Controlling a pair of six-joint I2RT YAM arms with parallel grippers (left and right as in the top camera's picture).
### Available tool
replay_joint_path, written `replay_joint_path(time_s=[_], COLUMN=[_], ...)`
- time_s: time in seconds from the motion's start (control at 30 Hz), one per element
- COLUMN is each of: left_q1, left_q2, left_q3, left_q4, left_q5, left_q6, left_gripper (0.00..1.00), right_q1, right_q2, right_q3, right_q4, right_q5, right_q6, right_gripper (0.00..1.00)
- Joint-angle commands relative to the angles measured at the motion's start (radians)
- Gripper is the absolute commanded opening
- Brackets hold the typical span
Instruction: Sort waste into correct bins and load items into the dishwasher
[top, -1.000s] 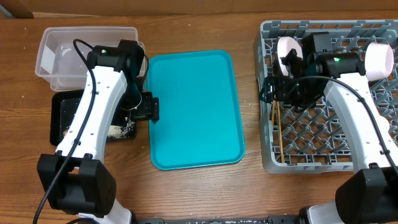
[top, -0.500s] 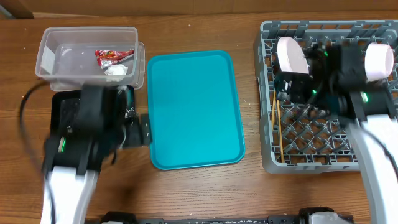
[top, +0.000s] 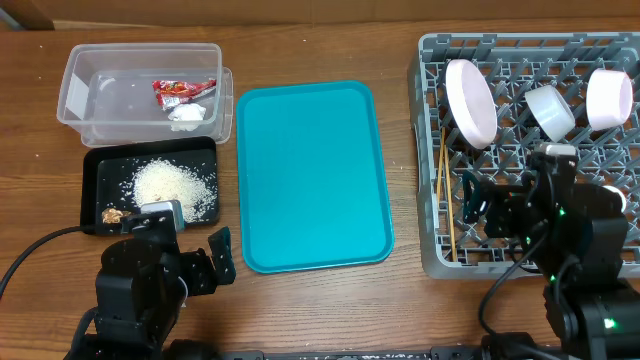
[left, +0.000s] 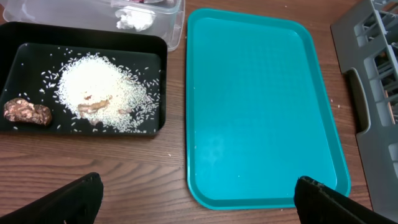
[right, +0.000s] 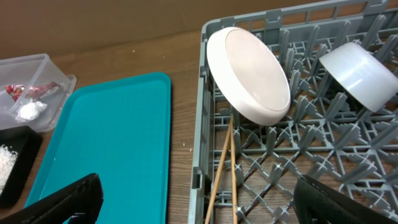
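The clear tub (top: 80, 95) holds the red wrapper (top: 183, 90) and the white tissue (top: 185, 114). The black tray (top: 95, 175) holds loose rice (top: 175, 185) and the brown lump (top: 113, 215); both show in the left wrist view, rice (left: 93, 93) and lump (left: 26, 112). The grey rack (top: 428, 150) holds a pale pink plate (top: 470, 100), a white bowl (top: 550, 110), another bowl (top: 610, 98) and the chopsticks (top: 447, 205). My left gripper (left: 199, 199) is open and empty near the table's front edge. My right gripper (right: 199, 199) is open and empty above the rack's near left part.
The flat teal tray (top: 310, 175) lies bare between the black tray and the rack. Bare wood table runs along the front edge. The rack's left wall (right: 202, 124) stands close to the teal tray (right: 106, 143).
Both arms have pulled back toward the near edge. The left arm left the black tray and tub, uncovering their contents. The right arm withdrew from the rack's back row.
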Motion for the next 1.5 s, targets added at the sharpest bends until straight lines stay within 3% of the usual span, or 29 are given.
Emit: replay_joint_path(time_s=[0.0,0.97,1.2,1.47], left_q1=[0.003,0.003,0.003,0.003], left_q2=[-0.007,-0.007,-0.007,-0.007], left_q3=[-0.013,-0.013,-0.013,-0.013], left_q4=[-0.01,-0.026,-0.026,-0.026], left_q5=[-0.017,-0.017,-0.017,-0.017], left_q6=[-0.009,-0.009,-0.009,-0.009], left_gripper=[1.0,1.0,1.0,1.0], right_q1=[-0.005,-0.005,-0.005,0.01], right_q2=[0.003,0.193,0.035,-0.304], right_q3=[-0.009,-0.029,-0.104,-0.36], right_q4=[-0.002,-0.003,0.012,0.191], right_q5=[0.021,0.021,0.066,0.077], right_q6=[0.004,0.004,-0.001,-0.003], right_gripper=[1.0,1.0,1.0,1.0])
